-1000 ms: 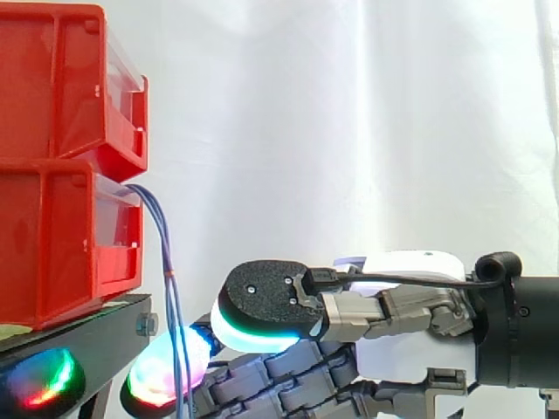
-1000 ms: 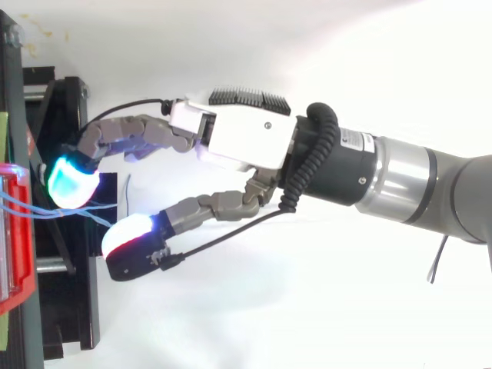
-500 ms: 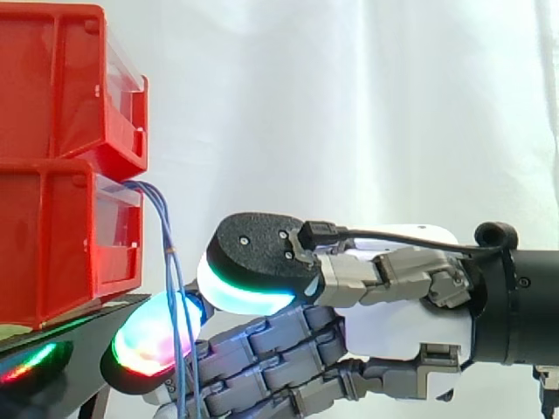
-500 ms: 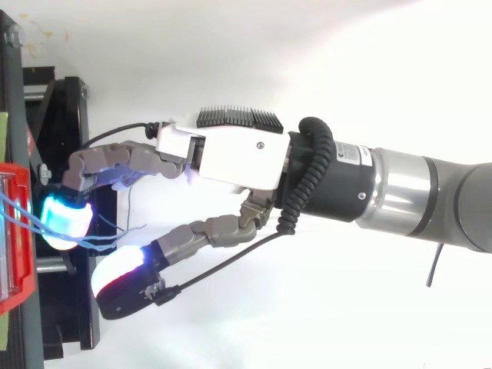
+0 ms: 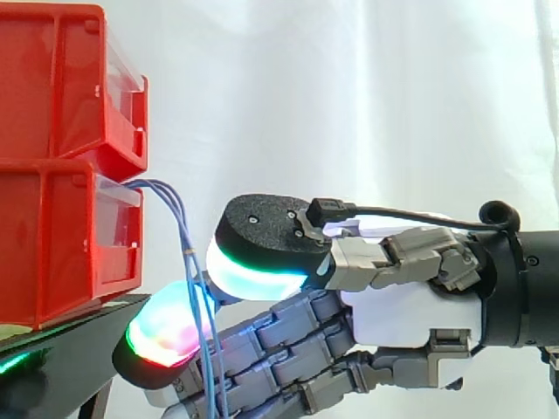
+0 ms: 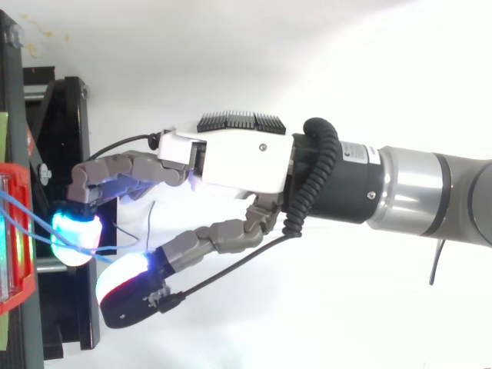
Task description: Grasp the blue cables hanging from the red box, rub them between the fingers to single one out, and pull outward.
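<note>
Checking the grasp stage first, I find the blue cables (image 5: 186, 253) leaving the front lip of the lower red bin (image 5: 61, 244), arching outward and then hanging down past the edge of the black stand (image 5: 83, 316); the upper red bin (image 5: 61, 78) stacked above plays no part. In the side view the hand (image 5: 402, 319) reaches in at cable height, its fingers partly curved, and the strands fall across the face of a glowing finger pad (image 5: 162, 336). In the top view the same strands run from the bin across the cyan finger pad (image 6: 75, 234) and on toward the thumb pad (image 6: 127, 278). I see a clear gap between those two pads, so I rate the hand as open around the bundle: the cables lie against the finger, and the thumb is not pressed onto them. My assessment is that the approach is complete and contact is made, but the pinch is not yet closed. Closing the thumb, rubbing to separate one strand and pulling outward all remain. I count several strands bunched together and cannot tell whether any one is separated. Risk noted: strands may slip off the rounded pad as the thumb comes in.
</note>
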Motion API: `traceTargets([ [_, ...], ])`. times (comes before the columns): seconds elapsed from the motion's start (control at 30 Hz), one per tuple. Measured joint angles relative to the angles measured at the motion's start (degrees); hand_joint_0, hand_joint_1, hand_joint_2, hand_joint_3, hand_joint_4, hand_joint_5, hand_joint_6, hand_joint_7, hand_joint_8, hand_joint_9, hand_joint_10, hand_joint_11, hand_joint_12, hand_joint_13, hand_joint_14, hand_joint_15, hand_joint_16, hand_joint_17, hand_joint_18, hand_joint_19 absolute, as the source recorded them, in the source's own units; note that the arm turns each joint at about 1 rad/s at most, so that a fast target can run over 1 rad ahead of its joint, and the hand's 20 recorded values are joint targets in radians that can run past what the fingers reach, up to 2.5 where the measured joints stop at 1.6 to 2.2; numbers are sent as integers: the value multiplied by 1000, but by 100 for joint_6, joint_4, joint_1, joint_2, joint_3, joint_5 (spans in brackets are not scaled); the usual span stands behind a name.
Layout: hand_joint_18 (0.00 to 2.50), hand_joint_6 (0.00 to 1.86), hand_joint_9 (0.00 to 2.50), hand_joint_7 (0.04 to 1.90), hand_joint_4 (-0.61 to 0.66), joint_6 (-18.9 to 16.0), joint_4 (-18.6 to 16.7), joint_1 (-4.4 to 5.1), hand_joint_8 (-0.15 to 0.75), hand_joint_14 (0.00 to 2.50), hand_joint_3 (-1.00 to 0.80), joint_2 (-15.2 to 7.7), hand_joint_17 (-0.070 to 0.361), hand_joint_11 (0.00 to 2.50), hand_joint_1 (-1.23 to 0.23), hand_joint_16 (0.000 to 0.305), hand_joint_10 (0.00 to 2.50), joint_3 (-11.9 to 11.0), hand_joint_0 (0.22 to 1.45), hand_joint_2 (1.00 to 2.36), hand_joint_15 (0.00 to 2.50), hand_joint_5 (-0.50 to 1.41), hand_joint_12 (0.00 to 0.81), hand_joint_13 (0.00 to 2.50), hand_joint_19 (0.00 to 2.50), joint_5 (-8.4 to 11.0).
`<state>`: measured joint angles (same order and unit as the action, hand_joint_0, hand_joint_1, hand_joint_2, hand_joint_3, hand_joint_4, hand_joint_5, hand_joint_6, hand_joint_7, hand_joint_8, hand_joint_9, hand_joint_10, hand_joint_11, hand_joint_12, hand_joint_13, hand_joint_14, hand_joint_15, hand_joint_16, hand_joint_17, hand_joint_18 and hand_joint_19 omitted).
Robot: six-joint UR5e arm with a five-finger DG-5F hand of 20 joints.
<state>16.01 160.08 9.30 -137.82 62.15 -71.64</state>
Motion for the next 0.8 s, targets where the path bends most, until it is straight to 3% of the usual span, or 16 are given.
traceTargets([
  [0.2, 575, 502, 638, 1233, 315, -59, 163, -72, 248, 6, -467, 127, 97, 125, -671, 43, 3, -1, 581, 1002, 166, -72, 329, 566, 449, -111],
  [0.47, 590, 508, 653, 1343, 248, -71, 670, -134, 248, 8, -420, 337, 96, 168, -701, 43, 5, -1, 606, 1006, 162, -71, 329, 575, 447, -135],
  [0.73, 605, 626, 654, 1230, 232, -183, 1085, -192, 246, 6, -341, 498, 97, 230, -710, 43, 5, -1, 607, 1010, 170, -107, 332, 583, 454, -204],
  [0.8, 608, 729, 652, 1053, 226, -213, 1206, -205, 247, 6, -338, 551, 98, 260, -762, 44, 5, -1, 611, 1009, 179, -141, 335, 585, 451, -215],
])
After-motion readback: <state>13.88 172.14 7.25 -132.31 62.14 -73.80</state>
